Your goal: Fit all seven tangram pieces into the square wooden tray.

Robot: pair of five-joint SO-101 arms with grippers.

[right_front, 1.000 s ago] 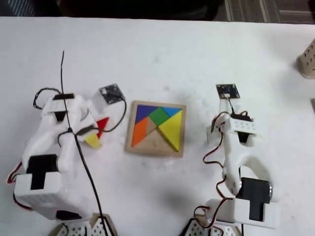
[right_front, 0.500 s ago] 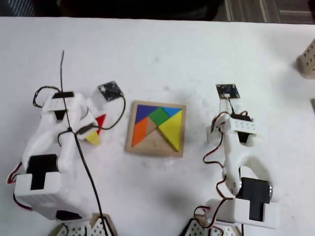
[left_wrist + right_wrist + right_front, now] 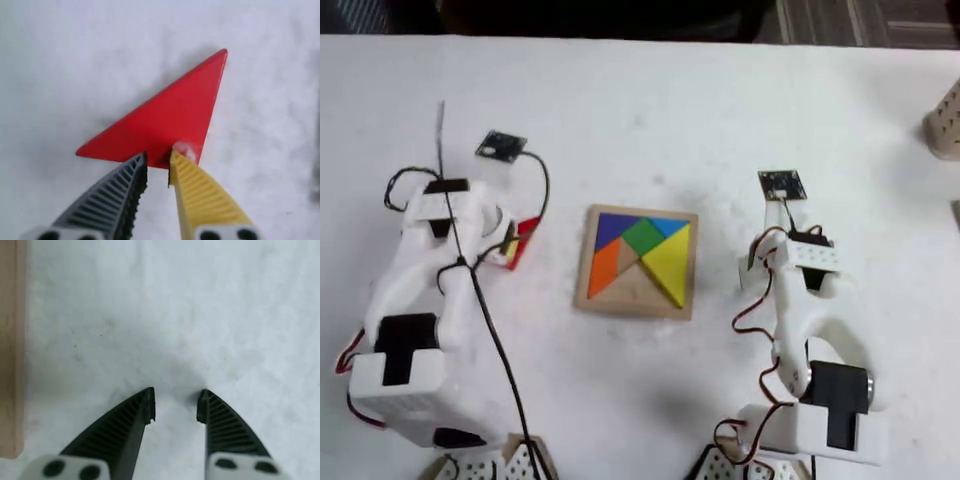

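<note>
At table centre: the square wooden tray (image 3: 582,272) is sitting flat on the white table (image 3: 720,110), between the two arms
Inside the tray: five coloured pieces are lying flush. These are a dark blue triangle (image 3: 609,229) in the far left corner, a green piece (image 3: 643,237) next to it, a light blue piece (image 3: 671,225) along the far edge, a large yellow triangle (image 3: 668,266) on the right and an orange piece (image 3: 604,268) on the left
Open space: bare wood (image 3: 632,290) is showing in the tray's near middle
Outside the tray: the red triangle (image 3: 165,125) is sitting to the left of the tray, near it but not touching it
Left side: the left gripper (image 3: 157,162), with one grey finger (image 3: 115,195) and one yellow finger (image 3: 200,195), is pinching the red triangle at one of its short edges, and only a narrow slit is separating the jaws
Right side: the right gripper (image 3: 175,405) is hanging over bare table just right of the tray, its black jaws standing apart with nothing between them
Wiring: a black cable (image 3: 490,330) is running across the left arm (image 3: 410,300), and red and black wires (image 3: 750,310) are looping beside the right arm (image 3: 805,300)
Far right edge: a tan perforated object (image 3: 947,125) is standing on the table, well apart from the tray
</note>
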